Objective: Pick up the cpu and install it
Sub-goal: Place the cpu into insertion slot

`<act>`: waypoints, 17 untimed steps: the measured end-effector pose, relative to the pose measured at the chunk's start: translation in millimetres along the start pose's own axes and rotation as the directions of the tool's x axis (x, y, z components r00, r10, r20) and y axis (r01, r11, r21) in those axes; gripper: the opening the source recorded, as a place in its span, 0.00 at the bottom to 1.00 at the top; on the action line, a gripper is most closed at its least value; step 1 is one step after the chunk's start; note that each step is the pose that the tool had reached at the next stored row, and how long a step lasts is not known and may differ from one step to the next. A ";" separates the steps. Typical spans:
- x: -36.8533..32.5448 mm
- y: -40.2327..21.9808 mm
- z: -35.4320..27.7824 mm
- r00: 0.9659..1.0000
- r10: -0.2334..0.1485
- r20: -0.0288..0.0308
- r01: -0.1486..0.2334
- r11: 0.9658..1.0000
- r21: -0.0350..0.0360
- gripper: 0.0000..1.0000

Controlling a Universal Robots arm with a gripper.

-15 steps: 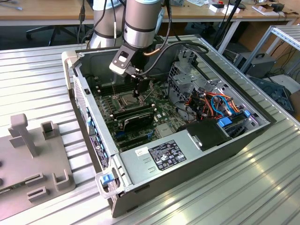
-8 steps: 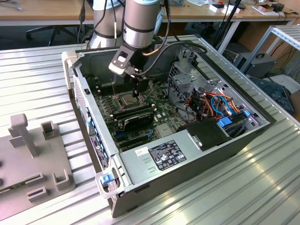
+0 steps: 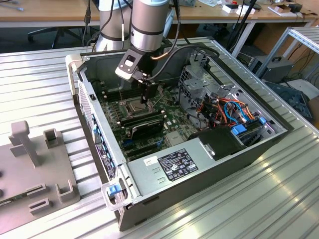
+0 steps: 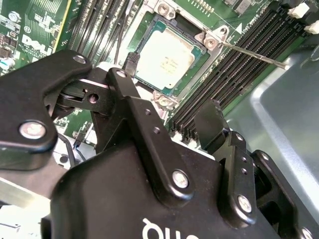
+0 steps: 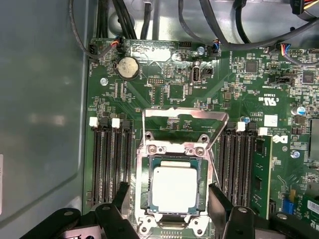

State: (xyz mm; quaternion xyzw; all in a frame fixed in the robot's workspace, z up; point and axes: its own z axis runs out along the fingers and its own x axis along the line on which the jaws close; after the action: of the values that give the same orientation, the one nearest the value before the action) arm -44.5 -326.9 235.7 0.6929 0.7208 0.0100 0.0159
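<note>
The cpu (image 5: 175,189), a flat silver-grey square, lies seated in the socket of the green motherboard (image 5: 249,74); it also shows in the second wrist view (image 4: 167,59). My gripper (image 5: 168,188) hovers just above it and is open. One black fingertip (image 5: 121,190) stands on each side of the chip, with nothing held between them. In the exterior view the gripper (image 3: 145,99) reaches down into the open computer case (image 3: 199,164). The socket's metal load frame (image 5: 184,117) is swung up and open, and its thin lever (image 4: 249,52) sticks out to the side.
Rows of black memory slots (image 5: 109,164) flank the socket on both sides. Black memory sticks (image 3: 142,122), a power supply (image 3: 174,167) and coloured cables (image 3: 229,112) crowd the case. On the exterior view's left, a grey fixture (image 3: 35,164) stands on the ribbed metal table.
</note>
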 end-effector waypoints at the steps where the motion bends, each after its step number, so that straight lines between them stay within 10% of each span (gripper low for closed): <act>1: 0.0 0.0 0.0 1.000 0.000 0.001 0.000 1.000 0.000 0.73; 4: 0.0 0.0 0.0 1.000 0.000 0.001 0.000 1.000 0.000 0.72; 17: 0.0 0.0 0.0 1.000 0.000 0.004 0.000 1.000 0.000 0.11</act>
State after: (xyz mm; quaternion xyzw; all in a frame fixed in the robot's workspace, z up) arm -44.6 -326.9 235.7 0.6929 0.7208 0.0085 0.0173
